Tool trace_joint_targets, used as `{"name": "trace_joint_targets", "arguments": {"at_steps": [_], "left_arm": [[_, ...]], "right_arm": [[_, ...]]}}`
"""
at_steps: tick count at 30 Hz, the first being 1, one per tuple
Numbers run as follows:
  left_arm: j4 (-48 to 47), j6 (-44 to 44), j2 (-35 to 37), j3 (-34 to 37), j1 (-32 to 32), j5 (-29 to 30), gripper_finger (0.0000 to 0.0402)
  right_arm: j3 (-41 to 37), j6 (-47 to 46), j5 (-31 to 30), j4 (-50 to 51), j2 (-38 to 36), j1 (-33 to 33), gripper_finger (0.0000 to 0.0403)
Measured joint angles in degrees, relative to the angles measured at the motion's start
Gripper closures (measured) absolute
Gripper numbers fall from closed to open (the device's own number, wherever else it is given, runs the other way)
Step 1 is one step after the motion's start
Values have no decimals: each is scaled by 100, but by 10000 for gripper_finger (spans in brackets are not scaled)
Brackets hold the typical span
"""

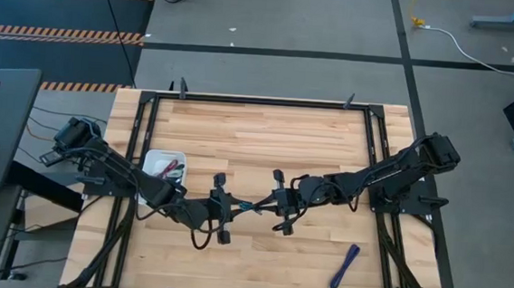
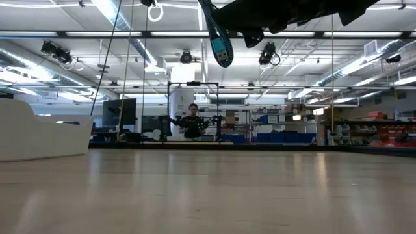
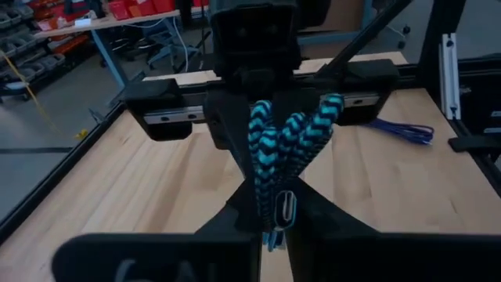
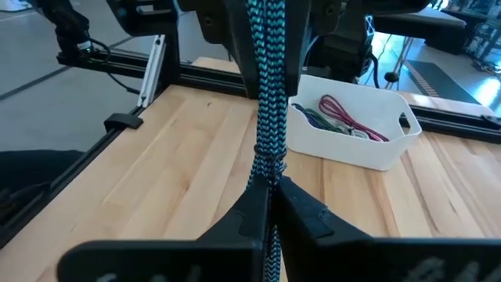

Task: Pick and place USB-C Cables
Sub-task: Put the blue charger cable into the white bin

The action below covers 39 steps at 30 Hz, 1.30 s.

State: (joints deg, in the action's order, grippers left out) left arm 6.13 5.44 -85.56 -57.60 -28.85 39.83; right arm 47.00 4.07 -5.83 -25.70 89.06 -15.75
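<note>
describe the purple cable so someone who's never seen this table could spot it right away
Start at the wooden table and go to its near right corner, in front of the right arm. The purple cable lies there alone on bare wood, a short slanted bundle; the other loose cables sit in the white tray.

Both arms meet mid-counter [image 1: 267, 136] with the teal cable [image 1: 251, 205] stretched between them, barring passage there, while the white tray [image 1: 158, 160] and purple cable [image 1: 345, 266] break otherwise bare wood.

Wooden table [image 1: 267, 136] with white tray [image 1: 150, 162] and purple cable [image 1: 345, 266].
</note>
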Motion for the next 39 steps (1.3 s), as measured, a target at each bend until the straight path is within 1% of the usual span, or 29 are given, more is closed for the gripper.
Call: {"name": "trace_joint_targets", "arguments": {"at_steps": [9, 15, 18, 22, 25, 30, 35, 39], "left_arm": [[-244, -3, 101, -4, -30, 2, 363], [-817, 298, 456, -4, -64, 21, 370], [-1195, 532, 644, -4, -69, 58, 370], [-1771, 941, 903, -9, -62, 87, 370], [-2828, 1499, 1048, -146, -66, 53, 370], [-5010, 2994, 1151, -679, -131, -50, 370], [-6752, 4247, 1147, -1189, -128, -607, 367], [-8227, 5162, 1147, -1335, 21, -962, 370]], "right_arm": [[2, -3, -13, -17, 0, 2, 369], [0, 6, -20, 36, -4, 3, 366], [-4, 48, 14, 26, -5, -2, 354], [-4, 57, 13, 43, -7, 0, 321], [-2, -98, 12, 222, -7, -31, 289], [-2, -624, 10, 829, -7, -98, 251], [-4, -1019, 7, 1018, -7, -140, 237], [-4, -1042, 7, 997, -7, -169, 237]]}}
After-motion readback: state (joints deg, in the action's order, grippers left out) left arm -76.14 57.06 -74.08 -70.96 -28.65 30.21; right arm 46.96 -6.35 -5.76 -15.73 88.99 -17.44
